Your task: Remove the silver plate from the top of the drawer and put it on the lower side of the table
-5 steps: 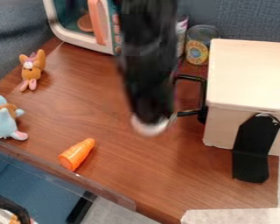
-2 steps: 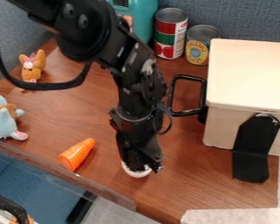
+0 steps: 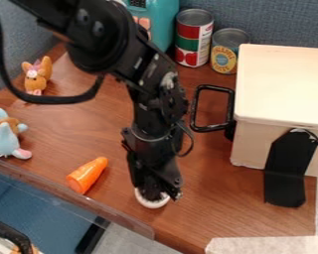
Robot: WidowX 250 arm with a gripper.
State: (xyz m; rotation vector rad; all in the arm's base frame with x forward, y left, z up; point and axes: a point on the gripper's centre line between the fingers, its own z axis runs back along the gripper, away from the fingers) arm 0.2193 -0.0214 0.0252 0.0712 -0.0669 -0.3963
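The gripper point(image 3: 157, 192) hangs over the lower middle of the wooden table point(image 3: 214, 208), to the right of the orange carrot. It is shut on the silver plate point(image 3: 152, 203), a small, round, whitish thing whose lower rim shows under the gripper; the rest is hidden. Whether the plate touches the tabletop I cannot tell. At the right stands a cream box point(image 3: 284, 84), apparently the drawer, with a bare top and a black handle on its left side.
The carrot point(image 3: 87, 174) lies left of the gripper near a clear ledge point(image 3: 121, 217). Two plush toys point(image 3: 5, 139) sit at the left. A red-green can point(image 3: 194, 37), a smaller can point(image 3: 228, 49) and a teal toy point(image 3: 163, 22) stand behind. A black strap point(image 3: 287, 171) hangs on the box front.
The gripper has travelled from mid-table toward the lower edge with the plate in it, most of that way in the first half second. Since then both have shifted slightly down and left.
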